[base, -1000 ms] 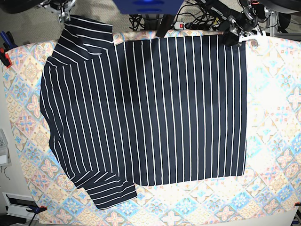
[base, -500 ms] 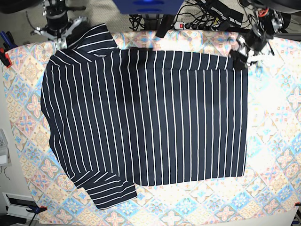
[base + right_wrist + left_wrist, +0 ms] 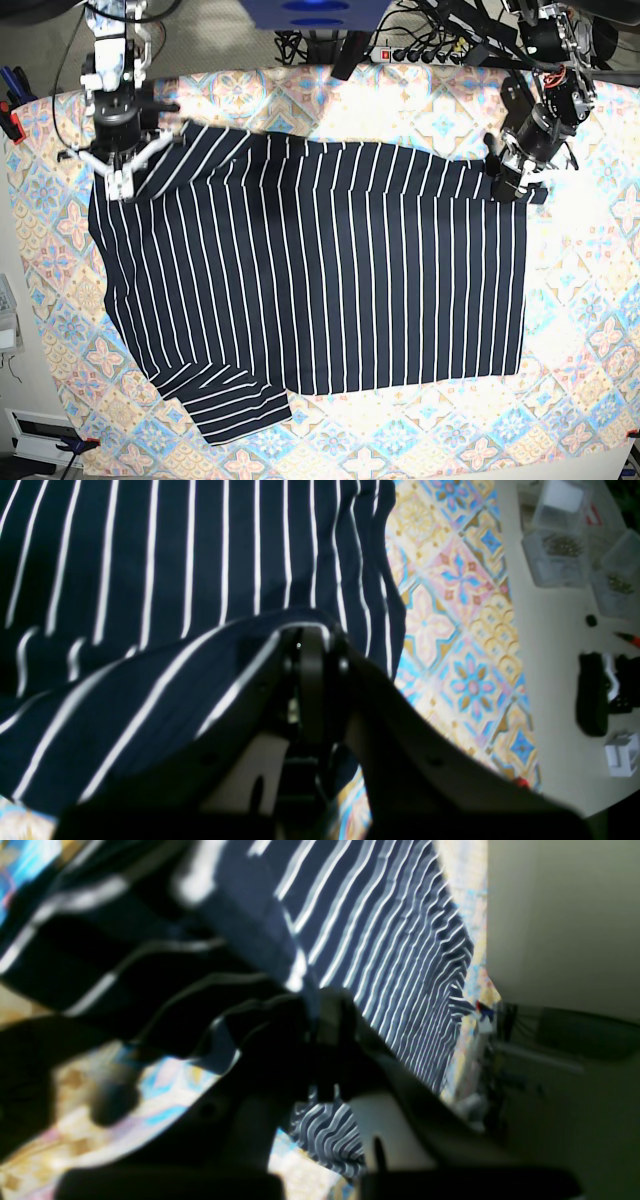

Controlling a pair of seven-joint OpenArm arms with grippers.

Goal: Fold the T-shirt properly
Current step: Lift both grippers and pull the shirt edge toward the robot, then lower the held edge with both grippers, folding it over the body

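Soft navy cloth fills the left wrist view: the T-shirt (image 3: 380,940) drapes limp from the left gripper (image 3: 327,1040), whose jaws are pinched tight on a bunched corner of it. The picture is blurred, yet the sag below the grip suggests a light, floppy fabric that will follow wherever it is pulled and crease readily.

In the right wrist view the right gripper (image 3: 310,650) is likewise clamped on a fold of the shirt's edge, the cloth lifted over the jaws. The patterned tablecloth (image 3: 450,630) lies bare just beside it, and small clear boxes (image 3: 555,555) sit on the beige table top past the tablecloth's edge.

The base view shows the shirt spread across the table, its far edge raised and drawn toward the near side by both grippers, one at each far corner. The corners look like the right places to hold, since a mid-edge grip would let the ends droop. Open tablecloth remains along the near edge and on the left arm's side, giving room to lay the fold down.
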